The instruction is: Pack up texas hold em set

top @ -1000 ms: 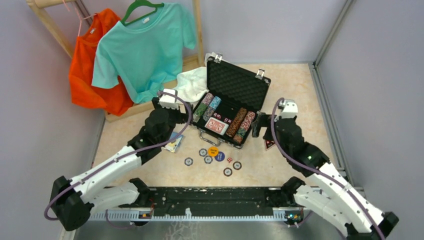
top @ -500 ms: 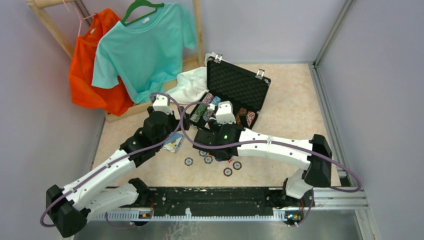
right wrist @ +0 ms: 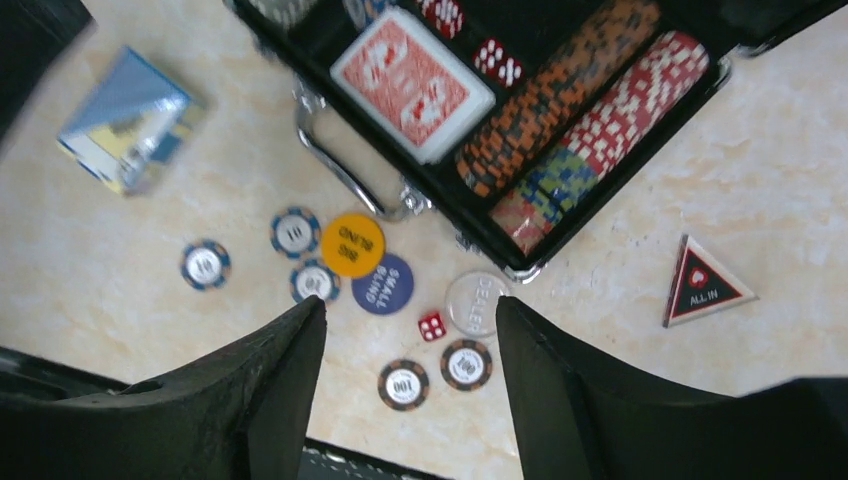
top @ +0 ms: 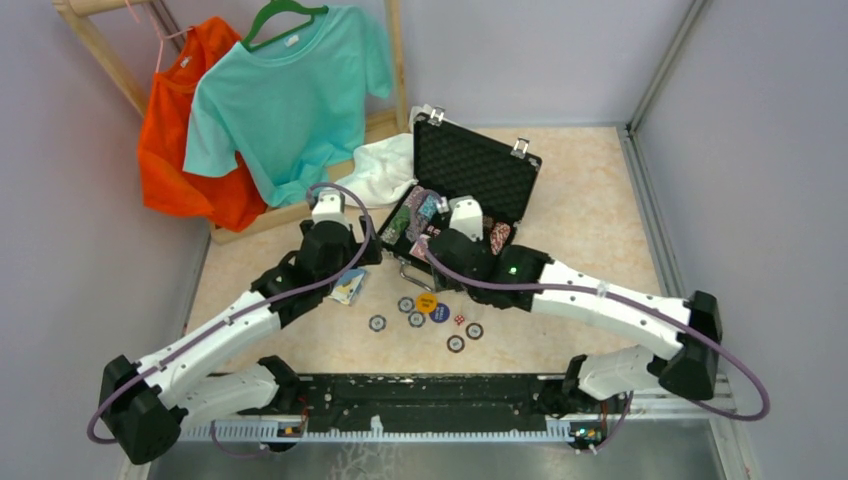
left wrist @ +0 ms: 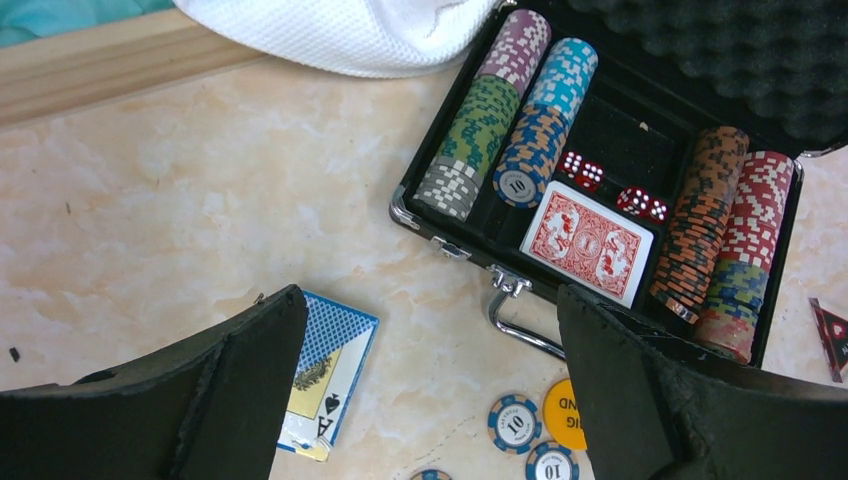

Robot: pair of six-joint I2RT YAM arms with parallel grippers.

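Your counter carries everything, with a teal shirt and an orange shirt hanging on the rack at its far left. The black case stands open near the middle of the far side, lid tipped back and handle facing you. A white cloth lies just beside its left end.

Your left gripper hangs over the counter at the case's near left corner, jaws spread wide with nothing between them. Your right gripper reaches across over the case's near edge. Its jaws stand apart, a little narrower, and are also empty.

Inside the case, chip rows fill the left and right troughs. The red deck lies flat in the middle with red dice behind it.

Out on the counter, the blue deck lies left of the handle and a triangular all-in marker lies off the right corner. In front of the handle sit a yellow button, a blue button and a clear dealer button. Five loose chips are scattered around them, and one loose die sits beside the dealer button.
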